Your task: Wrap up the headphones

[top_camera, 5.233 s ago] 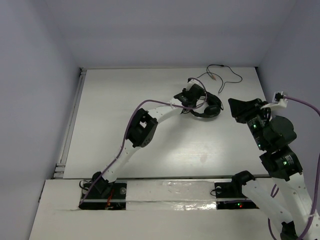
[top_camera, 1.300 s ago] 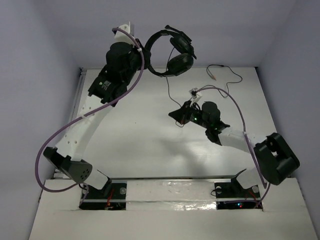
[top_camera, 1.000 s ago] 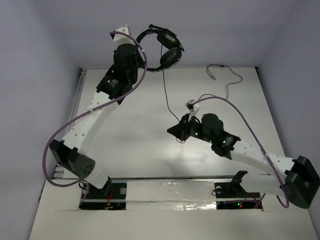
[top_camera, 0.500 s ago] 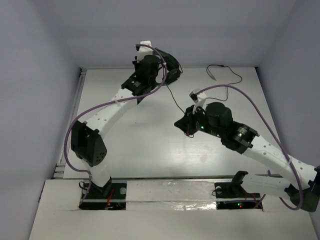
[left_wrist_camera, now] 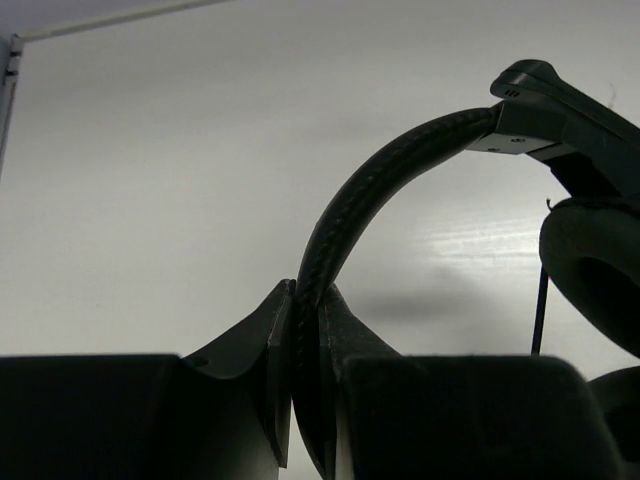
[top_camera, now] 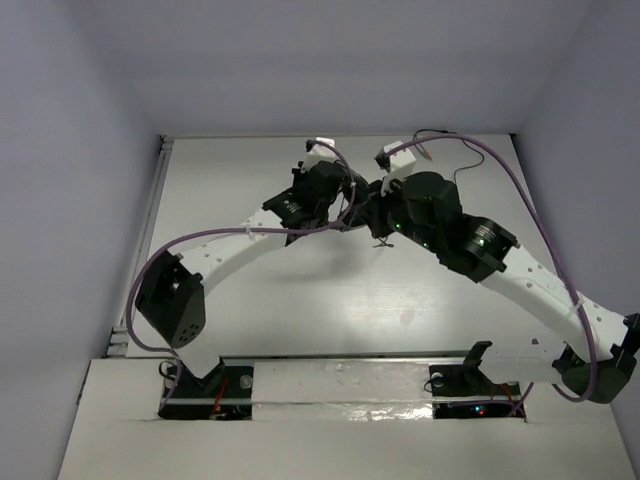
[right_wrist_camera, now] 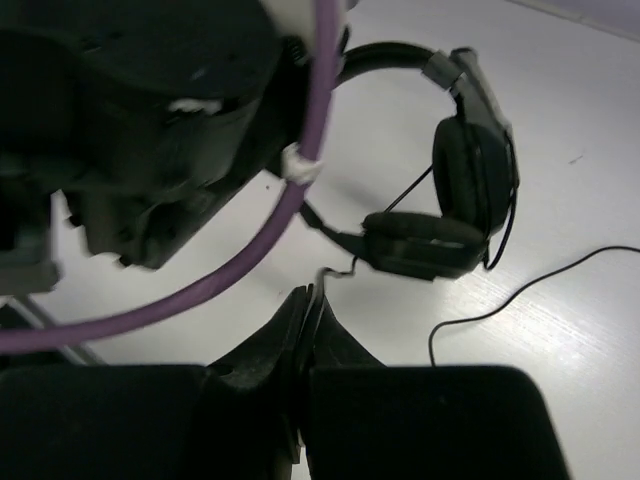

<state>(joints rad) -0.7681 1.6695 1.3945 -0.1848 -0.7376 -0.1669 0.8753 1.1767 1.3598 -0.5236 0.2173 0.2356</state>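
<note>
Headphones (right_wrist_camera: 470, 190), clamped by left pincer (left_wrist_camera: 305, 292), now lowered beside closed right pincer (right_wrist_camera: 308, 296)

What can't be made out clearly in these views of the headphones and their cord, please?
Top view: the headphones are partly hidden beneath the left arm and right arm.
Left wrist view: one earcup is cut off by the right edge.
Right wrist view: the blurred left arm hides where the left pincer clamps the headband.
The cord leaves the right wrist view's edge, so its far end is unseen there.
</note>
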